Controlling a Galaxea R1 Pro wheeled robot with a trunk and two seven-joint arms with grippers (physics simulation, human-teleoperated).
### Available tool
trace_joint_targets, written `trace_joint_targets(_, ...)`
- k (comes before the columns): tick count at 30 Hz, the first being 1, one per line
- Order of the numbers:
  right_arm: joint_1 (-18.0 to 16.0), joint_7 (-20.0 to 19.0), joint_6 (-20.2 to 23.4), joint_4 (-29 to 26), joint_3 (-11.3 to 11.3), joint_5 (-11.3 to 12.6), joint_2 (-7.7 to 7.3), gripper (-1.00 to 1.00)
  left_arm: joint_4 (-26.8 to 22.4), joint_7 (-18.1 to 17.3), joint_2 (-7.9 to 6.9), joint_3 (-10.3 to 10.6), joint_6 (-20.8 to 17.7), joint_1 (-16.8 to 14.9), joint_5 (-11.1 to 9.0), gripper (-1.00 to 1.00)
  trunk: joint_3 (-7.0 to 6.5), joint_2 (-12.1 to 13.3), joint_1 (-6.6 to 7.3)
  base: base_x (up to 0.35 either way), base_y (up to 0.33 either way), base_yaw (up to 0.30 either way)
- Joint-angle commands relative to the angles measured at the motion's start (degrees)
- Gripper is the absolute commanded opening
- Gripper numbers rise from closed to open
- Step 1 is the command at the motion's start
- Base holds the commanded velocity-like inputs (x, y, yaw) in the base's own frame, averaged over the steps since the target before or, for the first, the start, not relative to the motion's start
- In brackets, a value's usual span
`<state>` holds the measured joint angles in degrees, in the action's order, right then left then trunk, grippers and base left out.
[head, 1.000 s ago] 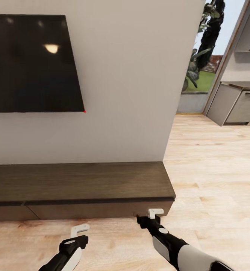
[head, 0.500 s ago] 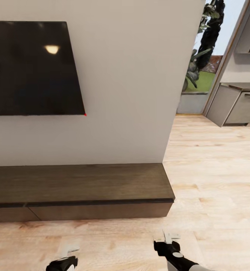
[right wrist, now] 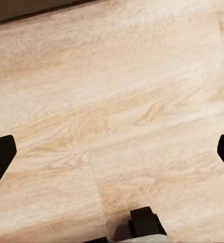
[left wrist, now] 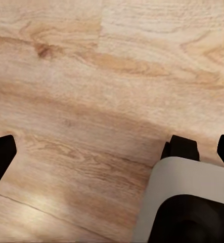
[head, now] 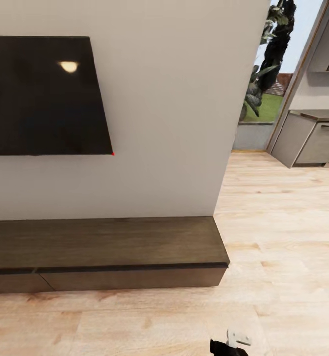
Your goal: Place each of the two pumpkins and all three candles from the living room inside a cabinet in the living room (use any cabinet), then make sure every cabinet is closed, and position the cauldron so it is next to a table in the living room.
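Note:
The cabinet [head: 105, 242], a long low dark brown unit, runs along the white wall, and its drawer fronts [head: 129, 278] look shut. My right gripper [head: 236, 340] is at the bottom edge of the head view, over the floor and well short of the cabinet's right end. In the right wrist view the gripper [right wrist: 112, 154] is open, its dark fingertips [right wrist: 0, 157] wide apart over bare wood floor. My left gripper [left wrist: 112, 154] is also open over the floor, with nothing between its fingertips [left wrist: 0, 157]. The pumpkins, candles, cauldron and table are out of view.
A black TV [head: 40, 96] hangs on the wall above the cabinet. The wall ends at the right, where light wood floor [head: 283, 237] leads to grey kitchen units [head: 312, 141] and a plant [head: 270, 59]. Part of my own white and black body [left wrist: 187, 207] is close to the left gripper.
Both arms have drawn back from the cabinet front toward me. The left gripper has dropped out of the head view and the right one is at its bottom edge. The picture has shifted slightly downward.

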<state>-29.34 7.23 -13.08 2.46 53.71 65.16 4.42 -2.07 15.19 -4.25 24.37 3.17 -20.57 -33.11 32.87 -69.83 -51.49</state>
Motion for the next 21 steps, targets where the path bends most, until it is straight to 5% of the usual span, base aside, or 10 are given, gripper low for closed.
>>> trace_joint_targets(1, 0.23, 0.57, -0.15, 0.16, 0.44, 0.41, 0.06, 1.00, 0.20, 0.04, -0.03, 0.50, 0.12, 0.08, -0.54, 1.00, -0.14, 0.39, 0.23, 0.000, 0.000, 0.000)
trace_joint_targets(21, 7.41, 2.27, -3.60, 0.17, 0.44, 0.74, 0.07, 1.00, 1.01, -0.33, -1.48, 0.54, 2.70, 7.41, -0.07, 1.00, -3.73, 8.41, 4.62, 0.000, 0.000, 0.000)
